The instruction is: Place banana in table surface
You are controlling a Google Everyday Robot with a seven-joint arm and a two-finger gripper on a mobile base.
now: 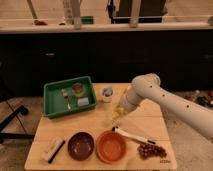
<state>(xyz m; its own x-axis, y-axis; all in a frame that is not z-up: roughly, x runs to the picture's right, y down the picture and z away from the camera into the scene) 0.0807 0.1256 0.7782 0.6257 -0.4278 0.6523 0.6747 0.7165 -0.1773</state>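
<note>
My gripper (118, 113) hangs at the end of the white arm, which reaches in from the right over the middle of the table surface (90, 125). It is shut on the banana (117, 110), a small pale yellow piece held well above the light wood planks. The banana sits between the white cup and the orange bowl. Much of it is hidden by the gripper.
A green tray (52, 106) with small items lies at the back left. A white cup (106, 94) stands behind the gripper. In front are a dark brown bowl (81, 146), an orange bowl (111, 146), a white-handled utensil (132, 136), grapes (151, 150) and a brush (52, 149).
</note>
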